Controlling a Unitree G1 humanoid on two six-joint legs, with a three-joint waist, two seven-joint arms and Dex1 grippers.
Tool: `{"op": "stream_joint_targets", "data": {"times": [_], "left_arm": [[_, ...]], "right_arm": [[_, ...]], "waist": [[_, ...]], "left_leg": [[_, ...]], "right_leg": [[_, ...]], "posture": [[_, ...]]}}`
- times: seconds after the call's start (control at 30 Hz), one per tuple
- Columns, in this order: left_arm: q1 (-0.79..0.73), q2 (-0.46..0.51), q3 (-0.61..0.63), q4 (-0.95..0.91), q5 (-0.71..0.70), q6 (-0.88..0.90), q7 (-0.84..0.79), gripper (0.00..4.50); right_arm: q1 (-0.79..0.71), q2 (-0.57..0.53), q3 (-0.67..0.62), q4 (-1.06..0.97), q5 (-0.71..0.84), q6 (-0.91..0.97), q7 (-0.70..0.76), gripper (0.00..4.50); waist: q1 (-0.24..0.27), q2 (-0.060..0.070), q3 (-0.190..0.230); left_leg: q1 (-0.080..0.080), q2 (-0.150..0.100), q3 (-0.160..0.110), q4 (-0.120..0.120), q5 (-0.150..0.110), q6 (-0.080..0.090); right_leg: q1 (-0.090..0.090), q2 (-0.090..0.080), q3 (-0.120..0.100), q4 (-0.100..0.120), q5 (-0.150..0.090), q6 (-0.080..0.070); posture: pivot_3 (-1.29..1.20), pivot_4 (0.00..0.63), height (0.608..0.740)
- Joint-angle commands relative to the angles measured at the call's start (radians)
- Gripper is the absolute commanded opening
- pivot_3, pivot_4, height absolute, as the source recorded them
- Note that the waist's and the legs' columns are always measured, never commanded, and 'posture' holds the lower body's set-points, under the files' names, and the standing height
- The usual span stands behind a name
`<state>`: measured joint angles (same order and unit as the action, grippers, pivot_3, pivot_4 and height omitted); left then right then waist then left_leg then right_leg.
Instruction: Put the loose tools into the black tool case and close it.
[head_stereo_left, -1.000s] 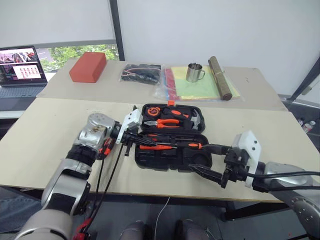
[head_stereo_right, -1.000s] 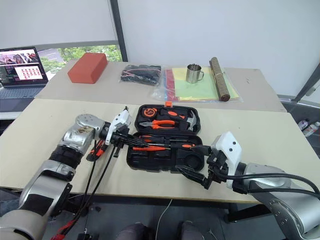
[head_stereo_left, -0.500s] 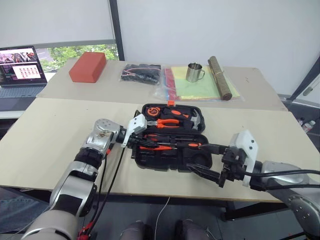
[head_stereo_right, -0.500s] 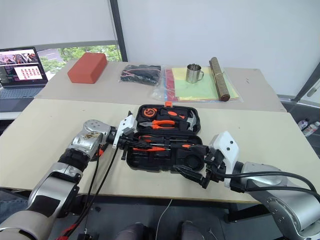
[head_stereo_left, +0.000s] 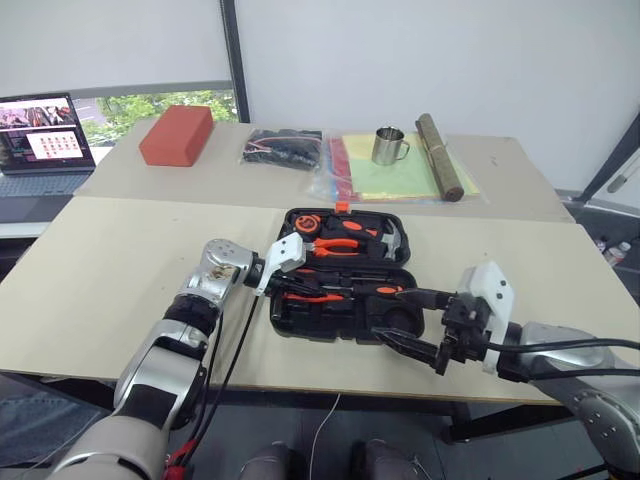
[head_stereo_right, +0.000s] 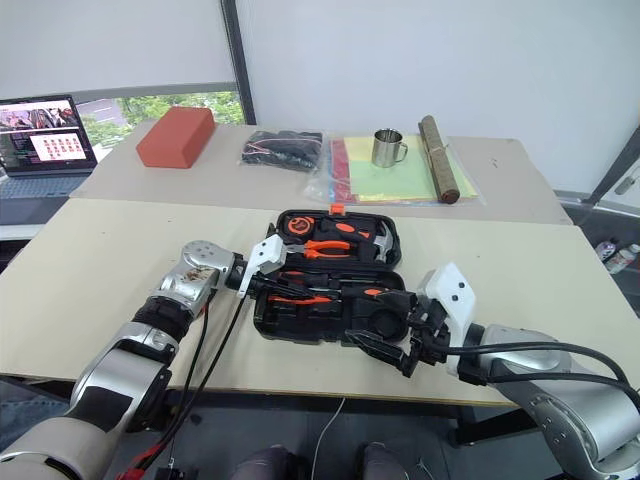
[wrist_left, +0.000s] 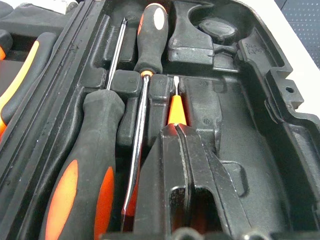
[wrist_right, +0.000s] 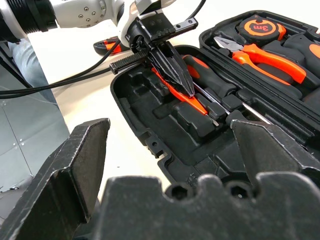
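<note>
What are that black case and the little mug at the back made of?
The case looks like moulded plastic: matte black, with tool-shaped hollows pressed into it. The mug looks like bare metal, probably steel, since it is silvery and shiny.

The black tool case (head_stereo_left: 345, 275) lies open; two orange-black screwdrivers (wrist_left: 100, 150) sit in its recesses; the slim orange tester screwdriver (wrist_right: 187, 97) lies in another.

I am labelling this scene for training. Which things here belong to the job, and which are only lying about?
Job:
- black moulded plastic tool case, open
- slim orange tester screwdriver, under left tool
- orange-black utility knife, on table

Lying about:
- red brick-shaped block
- steel mug
- open laptop
</note>
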<state>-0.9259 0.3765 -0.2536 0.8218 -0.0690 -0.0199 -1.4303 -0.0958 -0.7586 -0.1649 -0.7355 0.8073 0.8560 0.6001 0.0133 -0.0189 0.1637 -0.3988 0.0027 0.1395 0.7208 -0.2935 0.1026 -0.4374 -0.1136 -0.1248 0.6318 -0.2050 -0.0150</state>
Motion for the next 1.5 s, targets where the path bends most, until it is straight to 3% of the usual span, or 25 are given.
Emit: {"op": "stream_joint_targets", "data": {"times": [0.03,0.23,0.3,0.37,0.5,0.67,0.77,0.87,1.13,1.4,1.5], "left_arm": [[0.036,0.029,-0.037,0.026,0.069,-0.029,0.014,0.02],[0.044,0.051,0.01,-0.03,0.026,0.029,0.031,0.02],[0.063,0.083,0.058,-0.132,-0.034,0.12,0.01,0.52],[0.148,0.179,0.174,-0.382,-0.145,0.308,0.041,1.14],[0.402,0.325,0.415,-0.776,-0.284,0.591,0.197,2.63],[0.777,0.387,0.719,-1.052,-0.326,0.76,0.378,4.45],[0.957,0.39,0.827,-1.147,-0.314,0.788,0.449,4.48],[0.967,0.393,0.838,-1.171,-0.34,0.86,0.529,4.48],[0.745,0.4,0.628,-1.113,-0.37,1.054,0.661,4.48],[0.527,0.398,0.372,-0.859,-0.242,1.006,0.747,4.48],[0.497,0.396,0.337,-0.803,-0.231,0.955,0.728,3.78]], "right_arm": [[-0.036,-0.005,-0.003,0.009,0.0,-0.026,0.013,4.5],[-0.09,-0.008,0.027,0.04,-0.011,-0.034,0.04,4.5],[-0.109,-0.006,0.039,0.051,-0.017,-0.036,0.047,4.5],[-0.165,-0.007,0.059,0.076,-0.012,-0.036,0.076,4.5],[-0.237,-0.019,0.1,0.114,-0.026,-0.059,0.148,4.5],[-0.296,-0.021,0.159,0.164,-0.062,-0.099,0.232,4.5],[-0.324,-0.021,0.192,0.2,-0.09,-0.124,0.278,4.5],[-0.342,-0.012,0.206,0.225,-0.103,-0.134,0.303,4.5],[-0.345,0.017,0.227,0.231,-0.145,-0.148,0.299,4.5],[-0.31,0.033,0.21,0.191,-0.159,-0.14,0.255,4.5],[-0.287,0.035,0.196,0.166,-0.153,-0.131,0.231,4.5]], "waist": [[-0.001,0.0,0.0],[-0.002,0.0,-0.001],[-0.005,0.0,-0.001],[-0.017,0.0,-0.001],[-0.038,0.0,0.0],[-0.024,0.001,0.0],[-0.016,0.001,0.001],[0.009,0.001,0.001],[0.012,0.0,0.001],[-0.004,0.0,0.001],[-0.005,0.0,0.001]], "left_leg": [[0.0,0.0,0.0,0.0,0.0,0.0],[0.001,0.001,0.0,0.0,0.0,0.0],[0.001,0.001,0.0,0.0,0.0,0.0],[0.0,0.001,0.001,0.0,0.0,0.0],[0.0,0.004,0.001,-0.003,0.001,-0.002],[0.003,0.003,0.0,-0.007,0.001,-0.002],[0.004,0.001,0.0,-0.007,0.0,-0.003],[0.004,0.001,-0.001,-0.007,-0.004,-0.011],[0.005,-0.002,0.0,-0.007,-0.004,-0.014],[0.005,-0.002,0.001,-0.011,0.002,-0.009],[0.007,-0.001,0.002,-0.011,0.002,-0.01]], "right_leg": [[0.0,0.0,0.0,0.0,0.0,0.0],[0.0,0.0,0.001,0.0,0.0,0.0],[0.0,0.0,0.001,0.0,0.0,0.0],[-0.001,0.0,0.001,0.0,0.0,0.0],[-0.004,0.002,0.001,0.0,0.001,-0.002],[0.0,0.001,0.001,-0.003,-0.001,-0.001],[0.001,-0.001,0.002,-0.004,-0.001,-0.001],[0.001,-0.001,0.001,-0.004,-0.001,-0.001],[0.001,-0.002,0.003,-0.001,0.001,-0.001],[0.0,0.006,0.0,-0.001,-0.001,-0.003],[0.0,0.003,0.001,-0.001,-0.001,-0.003]], "posture": [[0.0,0.15,0.736],[0.0,0.15,0.736],[0.0,0.15,0.736],[0.0,0.15,0.736],[0.0,0.15,0.736],[0.0,0.15,0.736],[0.0,0.15,0.736],[0.0,0.15,0.736],[0.0,0.15,0.736],[0.0,0.15,0.736],[0.0,0.15,0.736]]}}
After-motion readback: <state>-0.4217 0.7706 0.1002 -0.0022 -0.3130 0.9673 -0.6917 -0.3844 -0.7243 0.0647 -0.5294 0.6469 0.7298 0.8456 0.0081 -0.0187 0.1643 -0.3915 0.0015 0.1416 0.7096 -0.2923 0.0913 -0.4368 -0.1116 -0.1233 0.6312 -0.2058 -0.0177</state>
